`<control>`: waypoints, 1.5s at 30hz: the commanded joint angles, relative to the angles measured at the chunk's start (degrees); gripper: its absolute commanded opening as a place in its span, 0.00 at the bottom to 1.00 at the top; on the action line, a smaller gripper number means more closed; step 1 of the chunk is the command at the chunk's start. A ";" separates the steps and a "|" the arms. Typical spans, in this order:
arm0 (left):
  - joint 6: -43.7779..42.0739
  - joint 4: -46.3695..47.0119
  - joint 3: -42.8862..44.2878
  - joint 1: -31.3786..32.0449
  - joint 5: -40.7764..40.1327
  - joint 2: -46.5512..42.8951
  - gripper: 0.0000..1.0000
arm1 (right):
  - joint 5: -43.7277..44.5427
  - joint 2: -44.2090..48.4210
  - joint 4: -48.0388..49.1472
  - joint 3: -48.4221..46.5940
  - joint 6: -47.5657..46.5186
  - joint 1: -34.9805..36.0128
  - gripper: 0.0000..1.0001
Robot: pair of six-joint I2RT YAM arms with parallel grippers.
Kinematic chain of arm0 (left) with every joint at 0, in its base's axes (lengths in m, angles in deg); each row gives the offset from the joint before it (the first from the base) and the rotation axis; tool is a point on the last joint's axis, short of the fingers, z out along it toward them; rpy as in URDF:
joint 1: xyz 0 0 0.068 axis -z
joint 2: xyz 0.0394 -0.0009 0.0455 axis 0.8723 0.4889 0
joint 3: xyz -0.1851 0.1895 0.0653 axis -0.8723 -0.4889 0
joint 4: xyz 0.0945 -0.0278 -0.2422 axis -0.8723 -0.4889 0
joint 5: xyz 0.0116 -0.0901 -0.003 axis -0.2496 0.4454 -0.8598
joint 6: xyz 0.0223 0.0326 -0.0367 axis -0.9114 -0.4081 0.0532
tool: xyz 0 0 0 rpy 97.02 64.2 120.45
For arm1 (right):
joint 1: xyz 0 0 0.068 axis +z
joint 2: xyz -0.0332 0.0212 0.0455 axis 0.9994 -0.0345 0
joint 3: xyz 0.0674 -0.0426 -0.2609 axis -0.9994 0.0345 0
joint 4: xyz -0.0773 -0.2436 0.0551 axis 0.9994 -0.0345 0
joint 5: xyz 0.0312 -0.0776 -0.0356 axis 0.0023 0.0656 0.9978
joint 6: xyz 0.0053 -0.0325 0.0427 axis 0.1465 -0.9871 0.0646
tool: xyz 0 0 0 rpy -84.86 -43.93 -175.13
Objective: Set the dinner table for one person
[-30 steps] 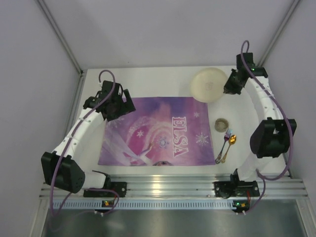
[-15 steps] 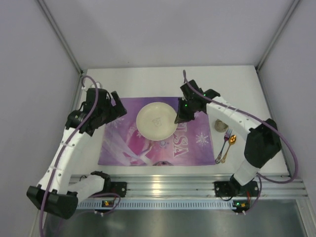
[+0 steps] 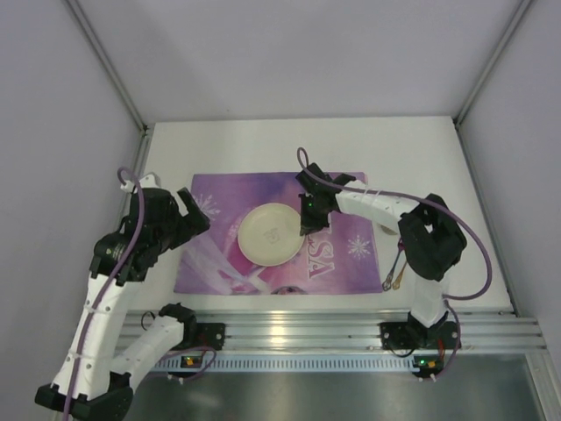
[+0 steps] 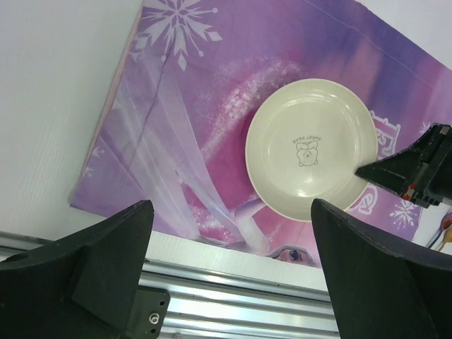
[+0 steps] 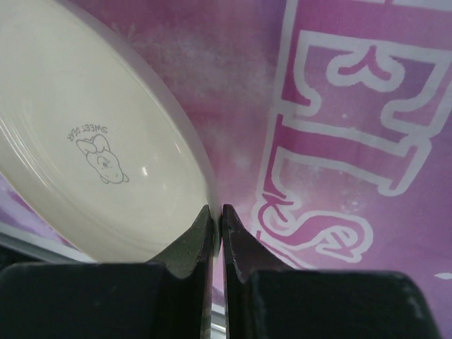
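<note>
Subject of the task: the large flat white rectangular dinner table [image 3: 263,145] lies under the purple rectangular "ELSA" snowflake placemat [image 3: 210,259] and shows bare on every side of it. Its ribbed silver rail runs just off the placemat's near edge.

Step in hand, as judged: placing the main dish. The round cream ceramic plate [image 3: 270,232], printed with a small bear at its centre, sits over the middle of the placemat, within all four of the placemat's edges. Whether it rests flat on the placemat or hangs slightly tilted above it cannot be told.

Right gripper [image 5: 217,212]: clenched, jaws pinched thin on the plate's rim at the side nearest the placemat's lettering. The wrist view shows the rim running between the two black fingertips [image 5: 191,236].

Left gripper [image 4: 232,212]: fully spread and grasping nothing. It hangs above the placemat's left portion, well apart from the plate.

Slim metal cutlery [image 3: 391,279] lies on the bare table just off the placemat's right edge, partly hidden by the right arm.

Next move, as judged: settle the plate level on the placemat, release the rim without dragging it, lift off, then fetch the cutlery to the plate's side.
</note>
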 commanded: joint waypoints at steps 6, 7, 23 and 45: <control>-0.66 -4.62 -0.17 -0.19 -1.45 -1.65 0.99 | 3.57 -3.08 3.42 0.55 -0.43 0.27 0.23; -0.75 -4.54 0.01 -0.19 -1.63 -1.39 0.99 | 3.30 -3.16 3.50 0.55 -0.96 0.27 0.35; -1.19 1.61 -1.13 -0.19 1.71 3.80 0.99 | 0.40 20.99 -5.71 4.12 -10.71 -10.52 0.65; -0.48 9.17 -7.90 -0.19 5.75 6.61 0.98 | 3.56 12.14 -9.68 11.01 -17.22 -47.89 0.65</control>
